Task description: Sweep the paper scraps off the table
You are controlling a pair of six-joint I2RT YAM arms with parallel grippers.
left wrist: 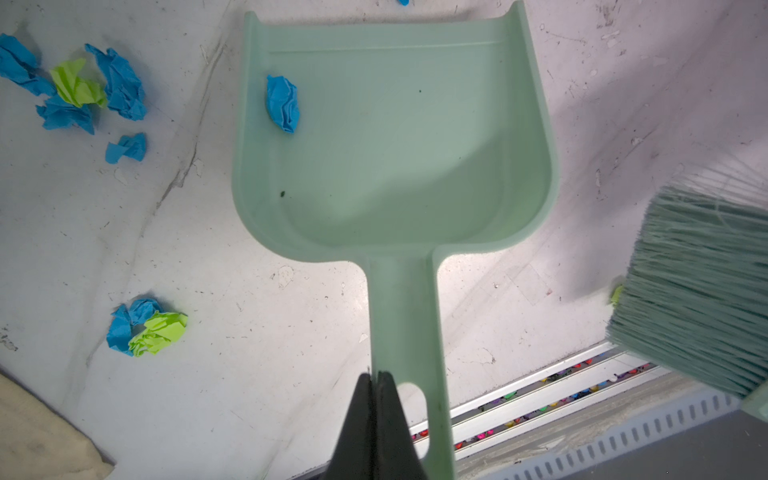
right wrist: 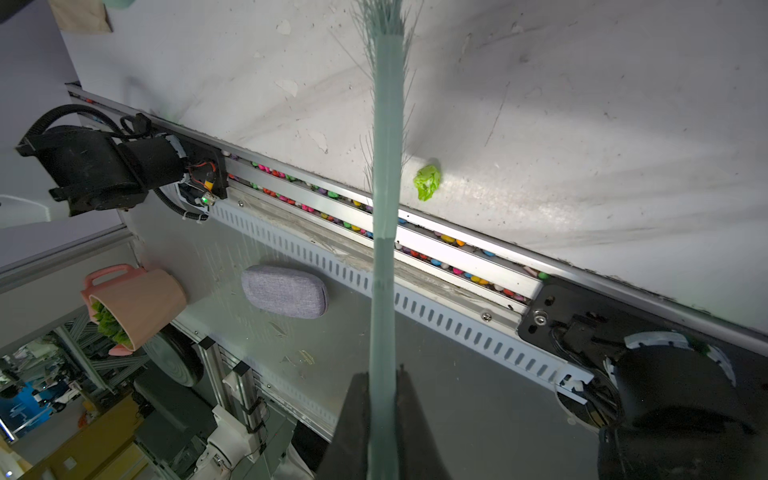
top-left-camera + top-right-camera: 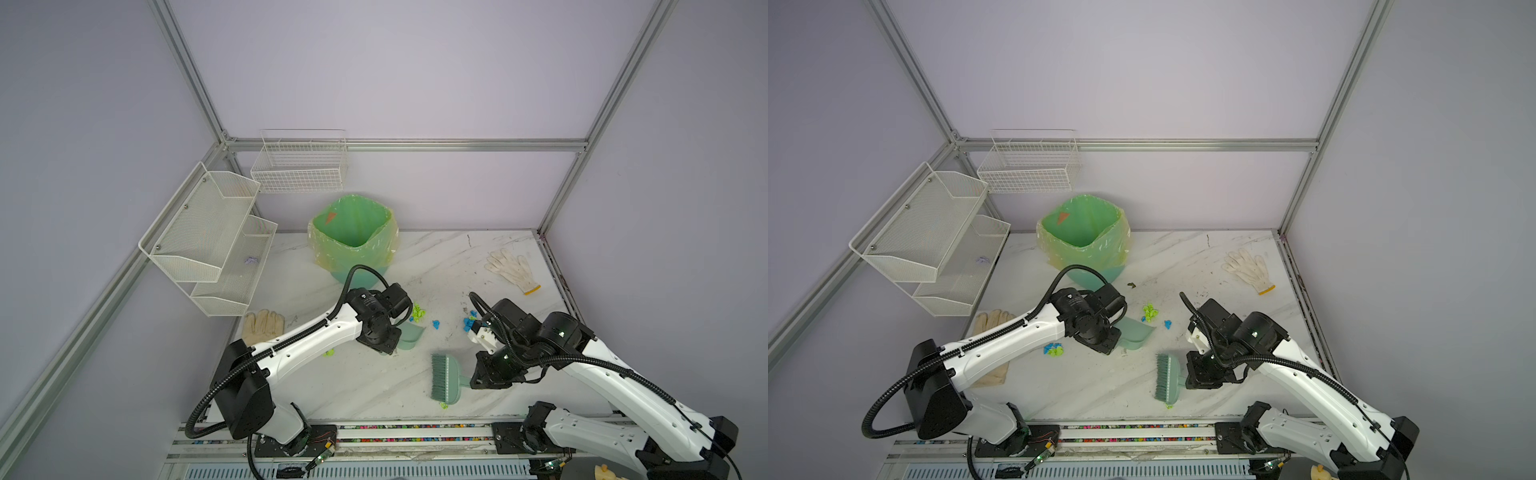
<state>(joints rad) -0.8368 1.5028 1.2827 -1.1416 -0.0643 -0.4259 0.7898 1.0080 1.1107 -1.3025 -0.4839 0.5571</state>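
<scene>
The pale green dustpan (image 1: 395, 145) lies low over the white marbled table (image 3: 374, 382), and my left gripper (image 1: 376, 376) is shut on the edge of its handle. One blue wad (image 1: 282, 104) sits inside the pan. Paper scraps lie loose beside it: blue and yellow-green clusters (image 1: 75, 89) (image 1: 145, 328), seen in both top views (image 3: 417, 312) (image 3: 1054, 350). More blue wads (image 3: 469, 322) lie by the right wrist. My right gripper (image 2: 383, 374) is shut on the handle of the green brush (image 3: 444, 378), bristles above the table. A yellow-green wad (image 2: 428, 181) lies beside the brush near the front edge.
A bin with a green liner (image 3: 353, 232) stands at the back, behind the left wrist. A white knit glove (image 3: 511, 270) lies back right, a beige glove (image 3: 264, 326) at the left edge. Wire baskets (image 3: 208, 232) hang on the left wall. The front rail (image 3: 415, 428) borders the table.
</scene>
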